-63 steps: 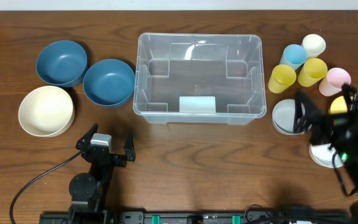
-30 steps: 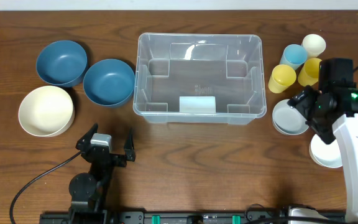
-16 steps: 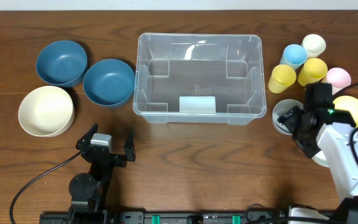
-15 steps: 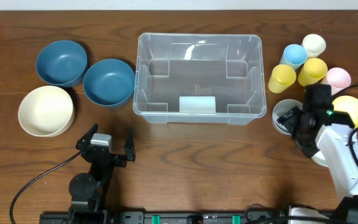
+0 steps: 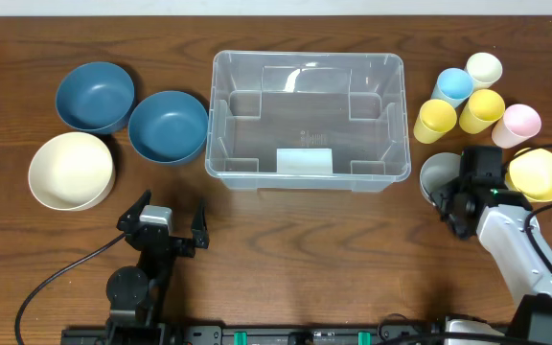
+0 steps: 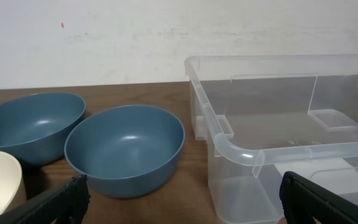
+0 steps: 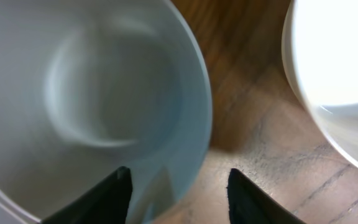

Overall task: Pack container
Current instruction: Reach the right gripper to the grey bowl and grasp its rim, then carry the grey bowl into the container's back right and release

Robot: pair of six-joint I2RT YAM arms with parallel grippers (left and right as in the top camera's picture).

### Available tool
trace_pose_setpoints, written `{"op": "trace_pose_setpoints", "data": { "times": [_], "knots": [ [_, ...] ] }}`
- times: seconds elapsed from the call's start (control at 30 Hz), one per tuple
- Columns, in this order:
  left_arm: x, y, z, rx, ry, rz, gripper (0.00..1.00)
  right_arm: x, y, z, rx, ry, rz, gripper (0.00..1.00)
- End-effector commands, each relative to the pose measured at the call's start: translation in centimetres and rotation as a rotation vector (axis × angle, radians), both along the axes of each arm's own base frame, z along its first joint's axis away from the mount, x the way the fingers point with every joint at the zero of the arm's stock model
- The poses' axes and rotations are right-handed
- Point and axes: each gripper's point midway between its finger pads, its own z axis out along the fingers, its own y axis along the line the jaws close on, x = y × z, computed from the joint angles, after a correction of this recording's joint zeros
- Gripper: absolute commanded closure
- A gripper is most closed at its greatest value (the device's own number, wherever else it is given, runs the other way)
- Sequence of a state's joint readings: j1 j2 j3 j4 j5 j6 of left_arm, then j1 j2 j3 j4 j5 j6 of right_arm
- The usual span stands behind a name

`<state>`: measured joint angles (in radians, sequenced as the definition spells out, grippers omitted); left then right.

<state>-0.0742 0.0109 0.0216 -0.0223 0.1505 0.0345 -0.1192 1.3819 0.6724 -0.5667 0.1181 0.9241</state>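
Two blue bowls (image 5: 95, 96) (image 5: 168, 126) and a cream bowl (image 5: 71, 170) sit at the far left of the table (image 5: 353, 249). Nearer to me, my left jaws stand wide open, holding nothing. The container (image 5: 305, 115) rests upright at mid-table, just right of the nearer blue bowl, its whitish label by the near wall. Right of it I see five cups: two yellow cups (image 5: 436, 120) (image 5: 482, 109), a blue cup (image 5: 453, 86), a cream cup (image 5: 484, 68) and a pink cup (image 5: 517, 124). Below them my right jaws straddle the rim of a pale grey bowl (image 7: 92, 93), partly apart, one finger inside and one outside, gaps showing. A yellow bowl (image 5: 537, 174) lies beside them.
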Motion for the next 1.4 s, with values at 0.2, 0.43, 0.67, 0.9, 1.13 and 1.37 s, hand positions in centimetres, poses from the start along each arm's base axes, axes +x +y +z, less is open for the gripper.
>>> {"op": "trace_pose_setpoints", "data": {
  "times": [0.2, 0.43, 0.67, 0.9, 1.13, 1.37],
  "knots": [
    [-0.1, -0.1, -1.6, 0.018, 0.043, -0.013, 0.02, -1.0, -0.2, -0.8, 0.0, 0.022, -0.04, 0.94],
    [-0.1, -0.1, -1.6, 0.018, 0.043, -0.013, 0.02, -1.0, -0.2, -0.8, 0.0, 0.022, -0.041, 0.99],
    [-0.1, -0.1, -1.6, 0.018, 0.043, -0.013, 0.02, -0.9, -0.6, -0.3, -0.002, 0.007, -0.054, 0.99],
    [-0.1, -0.1, -1.6, 0.018, 0.043, -0.013, 0.02, -0.7, -1.1, 4.6, -0.034, -0.074, -0.02, 0.99],
    [-0.1, -0.1, -1.6, 0.018, 0.043, -0.013, 0.02, -0.6, -0.8, 13.8, -0.101, -0.254, 0.112, 0.98],
    [-0.1, -0.1, -1.6, 0.018, 0.043, -0.013, 0.02, 0.4, 2.8, 23.7, -0.143, -0.529, 0.433, 0.98]
  ]
}}
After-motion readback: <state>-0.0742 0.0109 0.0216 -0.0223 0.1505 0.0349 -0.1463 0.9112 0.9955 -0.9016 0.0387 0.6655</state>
